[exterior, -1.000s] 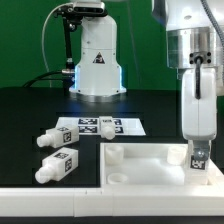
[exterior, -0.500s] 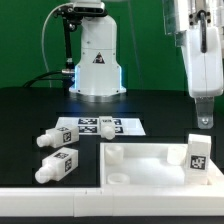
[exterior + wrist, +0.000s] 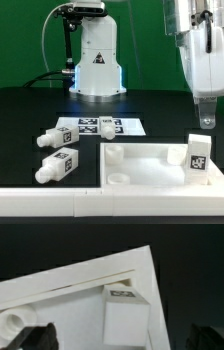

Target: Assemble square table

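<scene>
I judge the job at an early stage: one leg (image 3: pixel 197 155) stands upright in a corner of the square tabletop (image 3: pixel 150 166), at the exterior view's right end of it. From here I cannot tell whether it is screwed fully home or only seated in its hole.

The end effector (image 3: pixel 203 119) hangs directly above that leg, clear of it. In the wrist view its dark fingers (image 3: pixel 38 335) sit wide apart on either side of the leg, gripping nothing.

The tabletop itself lies on the black worktop (image 3: pixel 30 110) with its rim up, at the near edge. I see two empty corner holes at its end on the exterior view's left.

My count:
- One tabletop.
- One mounted leg.
- Two loose legs, both lying on their sides just off the tabletop on the exterior view's left: one (image 3: pixel 52 138) farther back, one (image 3: pixel 58 166) nearer.
- A fourth leg, lying on its side on the marker board.
- One marker board (image 3: pixel 100 126), flat behind the tabletop.

So I reckon three legs remain to fit, and possibly this one to tighten.
</scene>
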`<move>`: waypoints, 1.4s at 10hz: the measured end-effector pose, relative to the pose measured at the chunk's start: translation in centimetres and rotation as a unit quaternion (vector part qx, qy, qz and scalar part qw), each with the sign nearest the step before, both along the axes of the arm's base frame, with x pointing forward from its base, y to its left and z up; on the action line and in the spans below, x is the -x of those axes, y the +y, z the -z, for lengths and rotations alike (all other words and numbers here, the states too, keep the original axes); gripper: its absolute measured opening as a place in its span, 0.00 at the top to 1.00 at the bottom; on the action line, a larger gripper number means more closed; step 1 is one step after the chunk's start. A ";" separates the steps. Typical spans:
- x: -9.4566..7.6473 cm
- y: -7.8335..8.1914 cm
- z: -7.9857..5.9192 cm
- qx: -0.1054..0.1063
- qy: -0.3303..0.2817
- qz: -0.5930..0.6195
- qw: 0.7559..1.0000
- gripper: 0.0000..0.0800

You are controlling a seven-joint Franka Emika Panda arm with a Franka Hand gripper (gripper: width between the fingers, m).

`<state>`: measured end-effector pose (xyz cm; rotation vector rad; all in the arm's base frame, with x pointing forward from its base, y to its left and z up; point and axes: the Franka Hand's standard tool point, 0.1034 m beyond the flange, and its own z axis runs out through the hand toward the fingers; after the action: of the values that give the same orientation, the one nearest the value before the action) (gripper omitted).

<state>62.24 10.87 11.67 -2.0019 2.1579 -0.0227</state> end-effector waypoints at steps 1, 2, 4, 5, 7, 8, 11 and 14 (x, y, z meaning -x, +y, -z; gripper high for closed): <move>1.8 -0.7 0.1 0.013 -0.001 -0.088 0.996 0.19; 2.8 -1.1 0.1 0.018 -0.001 -0.126 0.992 0.19; 3.1 -1.0 0.2 0.028 -0.009 -0.194 0.981 0.19; 3.1 -1.0 0.2 0.034 -0.013 -0.233 0.972 0.19; 3.4 -1.2 0.5 0.045 -0.022 -0.301 0.952 0.19; 4.7 -1.9 1.4 0.055 -0.023 -0.357 0.932 0.19; 9.0 -4.5 3.0 0.063 -0.007 -0.470 0.880 0.19; 9.9 -3.2 3.7 0.088 -0.017 -0.566 0.820 0.19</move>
<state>52.36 7.70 7.94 -2.9940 0.6517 -0.0814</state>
